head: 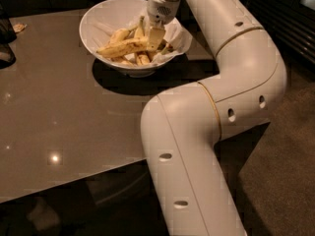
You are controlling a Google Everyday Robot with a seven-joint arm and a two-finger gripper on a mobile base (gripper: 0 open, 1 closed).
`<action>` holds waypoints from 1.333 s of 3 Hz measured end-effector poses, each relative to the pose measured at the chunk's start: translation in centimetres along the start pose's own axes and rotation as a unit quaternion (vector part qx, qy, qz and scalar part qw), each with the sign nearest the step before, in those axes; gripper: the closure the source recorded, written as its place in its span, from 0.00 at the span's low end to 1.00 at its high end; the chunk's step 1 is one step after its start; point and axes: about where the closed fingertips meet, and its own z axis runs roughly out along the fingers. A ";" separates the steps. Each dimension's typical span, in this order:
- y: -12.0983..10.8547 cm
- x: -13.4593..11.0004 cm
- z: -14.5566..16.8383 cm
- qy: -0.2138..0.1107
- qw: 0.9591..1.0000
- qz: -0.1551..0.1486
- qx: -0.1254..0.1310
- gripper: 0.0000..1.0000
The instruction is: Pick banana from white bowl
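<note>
Jaws of the gripper (155, 37) were clamped on the right end of the banana (123, 47), held level just over the shorter bananas (119, 35) in the white bowl (96, 23); gripped so far off-centre, it could pivot and slip free.

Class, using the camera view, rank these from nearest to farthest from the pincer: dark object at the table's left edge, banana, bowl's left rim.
The pincer hangs over the bowl.
1. banana: in its grip.
2. bowl's left rim: to its left.
3. dark object: far-left table edge.
</note>
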 end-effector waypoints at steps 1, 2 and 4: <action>-0.1 -0.1 0.1 -0.001 1.000 0.000 0.001 1.00; -0.8 -0.9 -1.0 -0.023 0.999 -0.001 0.024 1.00; -0.2 -2.2 -3.9 -0.072 0.996 -0.012 0.049 1.00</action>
